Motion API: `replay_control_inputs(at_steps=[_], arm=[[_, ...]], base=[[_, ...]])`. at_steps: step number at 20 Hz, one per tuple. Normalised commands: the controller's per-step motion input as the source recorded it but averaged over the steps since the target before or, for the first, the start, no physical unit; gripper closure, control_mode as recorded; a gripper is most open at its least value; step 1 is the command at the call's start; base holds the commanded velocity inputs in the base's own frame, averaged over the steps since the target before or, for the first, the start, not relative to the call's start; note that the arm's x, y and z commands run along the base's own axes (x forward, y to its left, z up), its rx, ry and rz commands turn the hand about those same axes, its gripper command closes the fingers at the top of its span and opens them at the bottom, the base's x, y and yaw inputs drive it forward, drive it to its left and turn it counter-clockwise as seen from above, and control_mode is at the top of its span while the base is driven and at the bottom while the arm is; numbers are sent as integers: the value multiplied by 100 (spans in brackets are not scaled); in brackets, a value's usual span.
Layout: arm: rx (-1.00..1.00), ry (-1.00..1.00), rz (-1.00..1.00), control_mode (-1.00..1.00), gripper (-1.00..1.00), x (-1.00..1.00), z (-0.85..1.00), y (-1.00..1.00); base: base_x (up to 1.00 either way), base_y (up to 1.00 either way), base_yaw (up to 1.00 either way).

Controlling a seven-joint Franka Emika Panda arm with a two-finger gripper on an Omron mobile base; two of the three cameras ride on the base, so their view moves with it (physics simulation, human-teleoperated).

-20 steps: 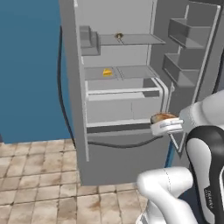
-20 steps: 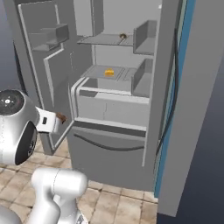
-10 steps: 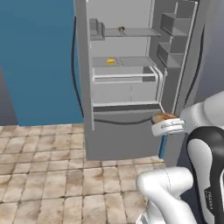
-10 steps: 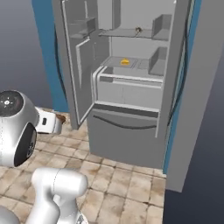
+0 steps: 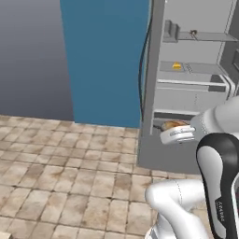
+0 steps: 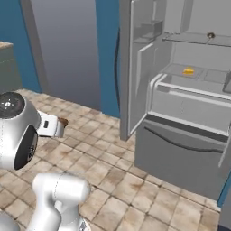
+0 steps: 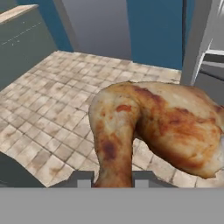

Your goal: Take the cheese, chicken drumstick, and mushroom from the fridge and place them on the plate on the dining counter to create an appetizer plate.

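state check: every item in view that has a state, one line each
fridge: doors open, lower drawer shut
gripper: shut on drumstick
drumstick: held in the gripper, out of the fridge, above the tiled floor
cheese: on a middle fridge shelf, untouched
mushroom: on the upper fridge shelf, untouched

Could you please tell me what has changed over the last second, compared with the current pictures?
The base has turned away from the fridge, so the whole scene slid sideways in both base views; the fridge itself did not move. The pincer stays shut on the chicken drumstick. The cheese and mushroom remain on their fridge shelves, doors open.
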Motion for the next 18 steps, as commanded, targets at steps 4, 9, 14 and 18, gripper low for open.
replay_control_inputs(at_steps=[4, 9, 14, 18], arm=[[0, 0, 0, 100, 100, 0, 0, 0], [0, 0, 0, 100, 100, 0, 0, 0], [0, 0, 0, 100, 100, 0, 0, 0], [0, 0, 0, 100, 100, 0, 0, 0]], base=[[6, 47, 44], [39, 7, 32], [86, 3, 25], [100, 7, 22]])
